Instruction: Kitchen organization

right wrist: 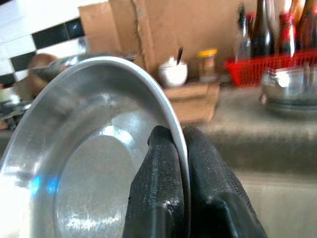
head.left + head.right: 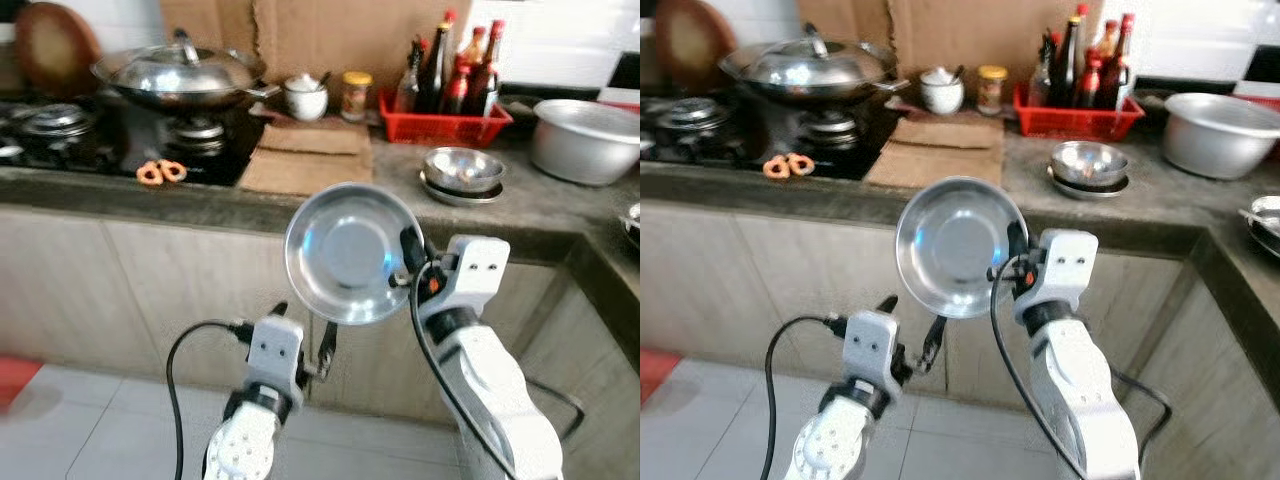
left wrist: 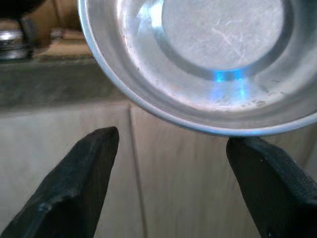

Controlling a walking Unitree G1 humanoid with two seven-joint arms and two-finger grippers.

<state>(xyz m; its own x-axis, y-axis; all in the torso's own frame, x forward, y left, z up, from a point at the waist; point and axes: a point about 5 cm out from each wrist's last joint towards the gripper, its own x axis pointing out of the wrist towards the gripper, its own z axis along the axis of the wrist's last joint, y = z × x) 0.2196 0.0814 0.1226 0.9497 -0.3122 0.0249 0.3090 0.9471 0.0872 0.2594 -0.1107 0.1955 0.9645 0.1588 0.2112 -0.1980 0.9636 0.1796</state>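
Nearest the camera, the left claw [image 2: 305, 350] sits low in front of the cabinet doors, its two black fingers [image 3: 79, 183] spread wide and holding nothing. Just above it, and close to touching its fingertips, hangs the lower rim of the steel plate [image 2: 350, 252].

That plate is held in the air by the right claw [image 2: 408, 258], whose fingers [image 1: 158, 188] are pinched shut on the plate's rim, one pad inside the dish and one behind it. It is tipped up on edge, its hollow face turned back toward the robot, so its flat lies nearly upright and the rim runs through the pinch.

What the coming move turns on, I judge, is where the plate stands against the stacked steel bowls [image 2: 462, 172] on the worktop [image 2: 560, 215]: it is lower than they are, on the robot's side of the worktop edge, and to the left of them. The right arm already carries it and is the nearer one to the bowls, so the plate would have to rise, go forward over the edge and tip flat before it could rest there.
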